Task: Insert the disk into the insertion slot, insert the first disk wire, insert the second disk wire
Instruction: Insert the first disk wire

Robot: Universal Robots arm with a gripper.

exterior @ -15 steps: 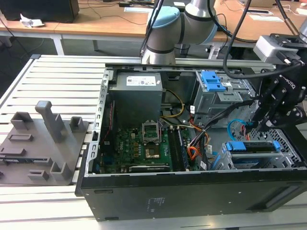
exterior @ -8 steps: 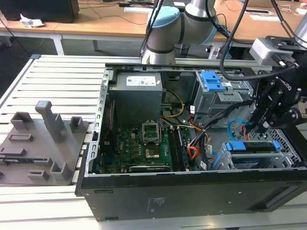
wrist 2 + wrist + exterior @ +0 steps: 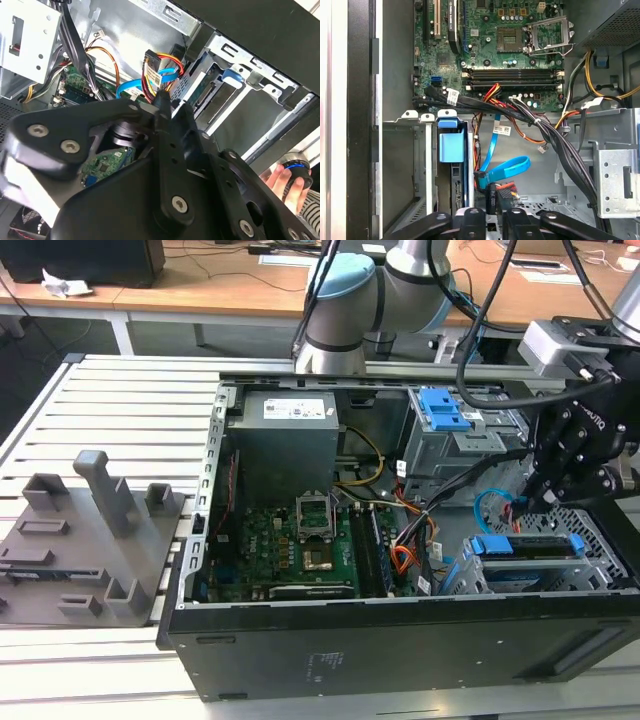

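The disk, silver in a blue carrier, lies inside the insertion slot, a grey perforated cage at the exterior view's right. In the first wrist view the carrier's blue tab sits in the bay between the cage walls. My black gripper hangs just beside the disk's end. It is closing on a black wire connector with red, yellow and black leads. A blue flat wire loops next to that connector, its plug near the disk's end.
A taller grey cage with a blue latch stands behind the slot. The motherboard and power supply fill the case's left half. Thick black cable bundles cross nearby. A grey fixture plate lies outside. A hand holds a device beyond the case.
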